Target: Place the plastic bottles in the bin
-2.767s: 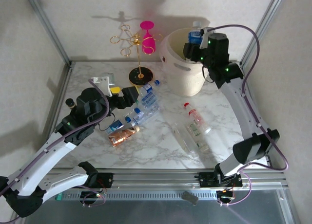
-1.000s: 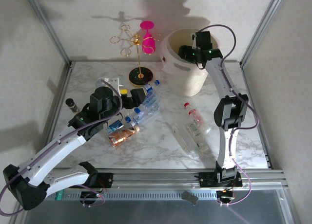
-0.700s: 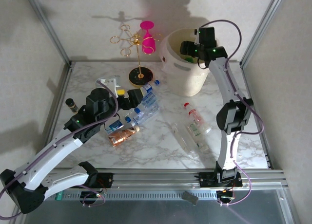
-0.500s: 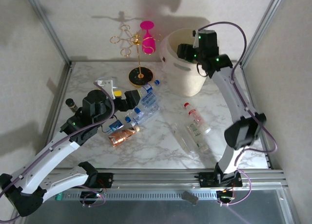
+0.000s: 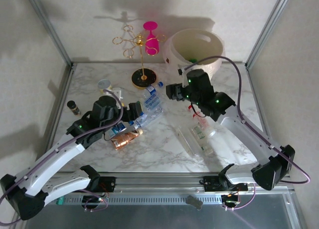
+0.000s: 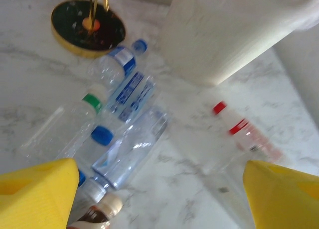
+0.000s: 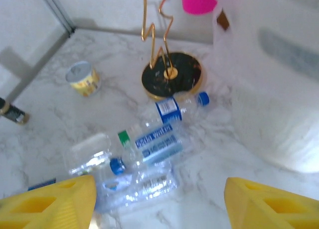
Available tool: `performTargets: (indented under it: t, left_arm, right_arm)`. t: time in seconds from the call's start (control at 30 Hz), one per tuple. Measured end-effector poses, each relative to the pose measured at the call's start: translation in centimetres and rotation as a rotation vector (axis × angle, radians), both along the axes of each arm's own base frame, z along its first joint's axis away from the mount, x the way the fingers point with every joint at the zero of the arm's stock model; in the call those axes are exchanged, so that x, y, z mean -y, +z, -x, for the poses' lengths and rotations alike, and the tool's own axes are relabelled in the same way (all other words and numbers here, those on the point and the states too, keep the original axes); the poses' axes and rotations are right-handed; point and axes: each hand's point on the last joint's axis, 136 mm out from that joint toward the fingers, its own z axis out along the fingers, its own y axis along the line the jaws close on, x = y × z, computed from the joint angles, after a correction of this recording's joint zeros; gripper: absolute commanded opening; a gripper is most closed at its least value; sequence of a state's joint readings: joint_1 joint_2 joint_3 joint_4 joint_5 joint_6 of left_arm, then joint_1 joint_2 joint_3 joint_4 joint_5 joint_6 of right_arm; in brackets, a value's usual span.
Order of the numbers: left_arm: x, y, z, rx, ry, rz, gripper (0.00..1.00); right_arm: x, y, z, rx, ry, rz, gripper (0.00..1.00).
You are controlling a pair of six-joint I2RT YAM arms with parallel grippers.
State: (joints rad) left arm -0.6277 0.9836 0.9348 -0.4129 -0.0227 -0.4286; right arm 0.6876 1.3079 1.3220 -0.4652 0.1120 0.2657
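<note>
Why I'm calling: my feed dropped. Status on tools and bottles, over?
Left tool open, empty, above bottles. Right tool open, empty. Bottles lying on table, outside bin. Gold stand base close beside them.

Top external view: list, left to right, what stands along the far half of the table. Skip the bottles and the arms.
dark vial → round tub → gold stand, with the pink glass hanging on it → bin

Robotics test cell: marble-patterned table (image 5: pixel 154 152) enclosed by white panels (image 5: pixel 89 20) and aluminium posts (image 5: pixel 48 27); mounting rail (image 5: pixel 164 181) along the table's near edge.
</note>
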Motion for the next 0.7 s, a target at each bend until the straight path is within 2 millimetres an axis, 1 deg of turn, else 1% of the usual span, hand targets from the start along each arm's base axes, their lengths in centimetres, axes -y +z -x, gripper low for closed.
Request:
performTargets:
  t: [0.13, 0.23, 0.3, 0.43, 0.57, 0.7]
  left_arm:
    - [0.8, -4.1, -0.6, -0.105, -0.019, -0.097, 0.85]
    - [1.6, -6.7, -0.9, -0.164, -0.041, -0.160, 0.86]
    - [2.0, -8.5, -1.2, -0.202, -0.049, -0.206, 0.85]
    - [3.4, -11.6, -2.6, -0.263, -0.067, -0.310, 0.85]
    - [4.4, -14.4, -3.2, -0.305, -0.084, -0.393, 0.85]
    - [4.5, -16.0, -3.8, -0.325, -0.077, -0.445, 0.85]
  right_arm:
    - [0.9, -2.0, 1.8, -0.019, 0.000, 0.015, 0.71]
    - [1.5, -2.8, 3.0, -0.022, 0.007, 0.010, 0.72]
    - [1.7, -3.0, 3.5, -0.019, 0.010, -0.003, 0.72]
    - [2.2, -2.2, 4.1, 0.001, 0.004, -0.043, 0.71]
    - [2.8, -0.7, 4.6, 0.035, -0.006, -0.075, 0.71]
    - [3.5, 0.0, 5.3, 0.057, -0.011, -0.099, 0.71]
